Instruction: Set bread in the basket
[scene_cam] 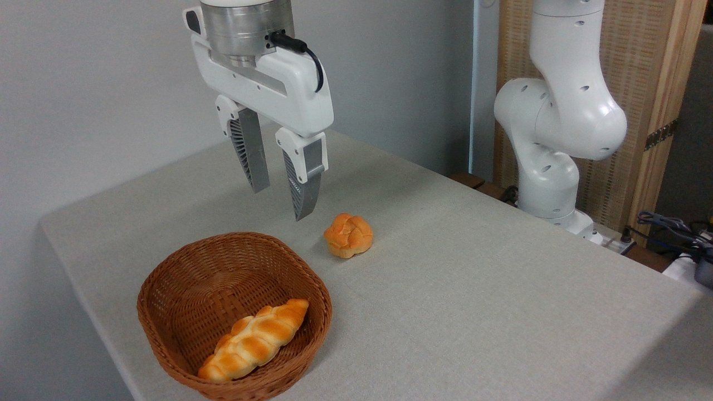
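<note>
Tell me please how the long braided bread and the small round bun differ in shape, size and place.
Shape: the braided loaf is elongated with pointed ends; the round bun is a compact knotted ball.
Size: the loaf is clearly longer than the bun.
Place: the loaf lies inside the basket, against its near wall; the bun sits on the table, outside the basket.
Both are golden-orange with paler creases.

Pale grey wall [83, 83], woven wooden screen [640, 67] behind table [501, 278]

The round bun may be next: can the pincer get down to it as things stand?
Probably yes. The round bun sits alone on the table, clear of the basket, and the open pincer hangs just above-left.
</note>
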Action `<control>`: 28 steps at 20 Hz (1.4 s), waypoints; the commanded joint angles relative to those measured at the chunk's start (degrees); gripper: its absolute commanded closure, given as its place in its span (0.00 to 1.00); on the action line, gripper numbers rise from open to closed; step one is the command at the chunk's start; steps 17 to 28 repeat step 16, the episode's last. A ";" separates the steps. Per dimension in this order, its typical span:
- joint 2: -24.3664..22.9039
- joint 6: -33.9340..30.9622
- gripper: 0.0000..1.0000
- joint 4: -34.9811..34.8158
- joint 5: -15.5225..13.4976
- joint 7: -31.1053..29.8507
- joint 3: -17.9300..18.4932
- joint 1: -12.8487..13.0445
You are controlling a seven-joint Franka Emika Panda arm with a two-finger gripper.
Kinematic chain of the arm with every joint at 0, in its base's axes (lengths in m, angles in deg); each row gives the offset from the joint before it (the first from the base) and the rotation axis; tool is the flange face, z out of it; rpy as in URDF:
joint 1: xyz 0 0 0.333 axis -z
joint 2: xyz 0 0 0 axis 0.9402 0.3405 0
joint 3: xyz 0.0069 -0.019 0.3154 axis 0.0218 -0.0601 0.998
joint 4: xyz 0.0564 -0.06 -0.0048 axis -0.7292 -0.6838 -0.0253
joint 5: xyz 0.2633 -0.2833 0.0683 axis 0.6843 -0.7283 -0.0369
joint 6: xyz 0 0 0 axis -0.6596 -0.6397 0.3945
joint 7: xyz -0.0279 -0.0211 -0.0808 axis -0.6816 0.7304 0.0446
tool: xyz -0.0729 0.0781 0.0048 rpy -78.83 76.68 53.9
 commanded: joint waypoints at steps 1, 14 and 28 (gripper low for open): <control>0.52 -2.01 0.00 1.88 0.96 -0.99 -1.81 0.11; -0.18 -2.01 0.00 1.52 6.15 -4.42 -6.66 -4.11; -0.18 -2.01 0.00 1.44 6.33 -4.33 -6.66 -4.11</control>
